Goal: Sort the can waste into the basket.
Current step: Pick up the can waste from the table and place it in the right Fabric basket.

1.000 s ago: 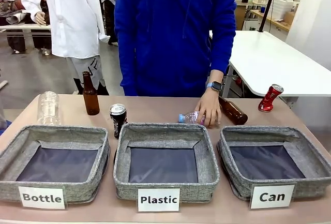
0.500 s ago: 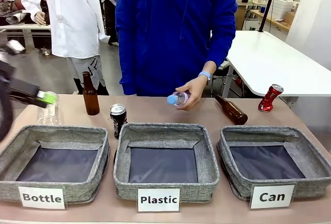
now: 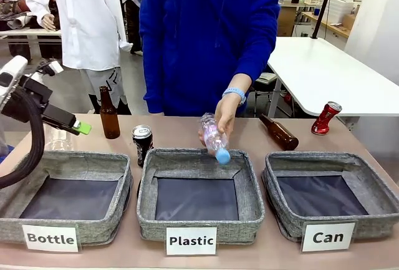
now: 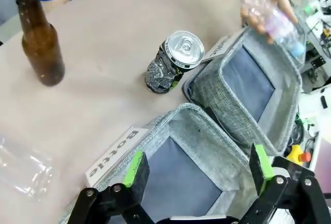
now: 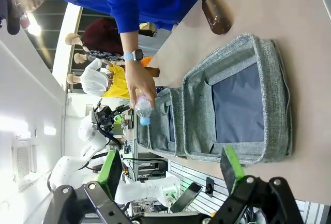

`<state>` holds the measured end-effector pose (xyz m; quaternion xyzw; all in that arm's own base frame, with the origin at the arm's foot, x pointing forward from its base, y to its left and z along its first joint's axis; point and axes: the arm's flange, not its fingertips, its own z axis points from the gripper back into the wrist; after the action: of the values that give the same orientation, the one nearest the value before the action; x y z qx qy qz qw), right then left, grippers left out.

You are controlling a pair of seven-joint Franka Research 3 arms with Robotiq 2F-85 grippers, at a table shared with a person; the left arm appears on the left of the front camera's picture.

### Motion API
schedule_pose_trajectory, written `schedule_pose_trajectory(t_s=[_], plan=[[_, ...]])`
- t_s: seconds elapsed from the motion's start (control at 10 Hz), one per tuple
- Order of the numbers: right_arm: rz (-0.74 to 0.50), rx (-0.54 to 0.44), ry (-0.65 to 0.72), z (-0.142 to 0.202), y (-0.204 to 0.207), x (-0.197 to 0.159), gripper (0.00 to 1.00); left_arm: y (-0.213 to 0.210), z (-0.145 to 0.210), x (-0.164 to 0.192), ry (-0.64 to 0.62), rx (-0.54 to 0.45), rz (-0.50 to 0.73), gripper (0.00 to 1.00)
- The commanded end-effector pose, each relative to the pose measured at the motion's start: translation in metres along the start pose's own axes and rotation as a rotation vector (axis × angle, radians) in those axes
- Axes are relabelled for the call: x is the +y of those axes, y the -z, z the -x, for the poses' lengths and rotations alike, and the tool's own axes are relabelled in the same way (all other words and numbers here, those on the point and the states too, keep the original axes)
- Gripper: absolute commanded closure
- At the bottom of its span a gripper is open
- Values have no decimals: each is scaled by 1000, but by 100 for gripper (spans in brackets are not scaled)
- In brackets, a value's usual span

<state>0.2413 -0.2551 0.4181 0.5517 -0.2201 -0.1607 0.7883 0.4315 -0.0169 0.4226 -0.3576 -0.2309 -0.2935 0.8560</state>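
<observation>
The black can (image 3: 142,144) stands upright at centre-left of the front view, on the table (image 3: 187,131) just behind the gap between the Bottle bin (image 3: 128,186) and the Plastic bin (image 3: 252,195). Its pale print is too small to read. The red can (image 3: 326,118) sits tilted at the far right, well apart from the Can basket (image 3: 312,157) at lower right, and what its base rests on is hard to make out. Both cans are outside that basket.

The left gripper (image 4: 199,165) hangs over the Bottle bin with its jaws spread wide and nothing between them. In the front view, at the left edge, just one green pad is clear. The right gripper (image 5: 170,166) also stands with its jaws apart, gripping nothing. The grey bin (image 5: 279,94) beyond it has no label in sight (so which bin it is I cannot tell).

At centre, the person's hand (image 3: 224,117) holds a clear plastic bottle (image 3: 214,138), blue cap downward, over the Plastic bin's far rim. A second clear bottle (image 3: 59,139) at the left is half hidden behind the left arm and blurred in the left wrist view. One brown bottle (image 3: 109,115) stands upright beside the black can, and another (image 3: 280,133) lies behind the Can basket.
</observation>
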Motion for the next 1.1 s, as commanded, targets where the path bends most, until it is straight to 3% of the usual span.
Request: schedule_pose_trajectory(t_s=[0.0, 0.1, 0.2, 0.3, 0.5, 0.7, 0.8, 1.0], plan=[[-26, -18, -25, -3, 0, 0, 0, 7, -1, 0, 3, 12, 3, 0], [-26, -18, -25, -3, 0, 0, 0, -11, -2, 21, 20, 37, 173, 0], [-26, -18, -25, -3, 0, 0, 0, -49, 17, 34, 15, -41, 248, 0], [-26, -18, -25, -3, 0, 0, 0, -73, 38, 37, 21, -94, 260, 0], [-26, -18, -25, -3, 0, 0, 0, -82, 62, 35, 71, -108, 300, 0], [-26, -18, -25, -3, 0, 0, 0, -50, 44, 31, 110, -156, 244, 0], [-26, -18, -25, -3, 0, 0, 0, -25, 22, 25, 143, -160, 158, 0], [-26, -18, -25, -3, 0, 0, 0, 31, -19, 19, 242, -98, 32, 0]])
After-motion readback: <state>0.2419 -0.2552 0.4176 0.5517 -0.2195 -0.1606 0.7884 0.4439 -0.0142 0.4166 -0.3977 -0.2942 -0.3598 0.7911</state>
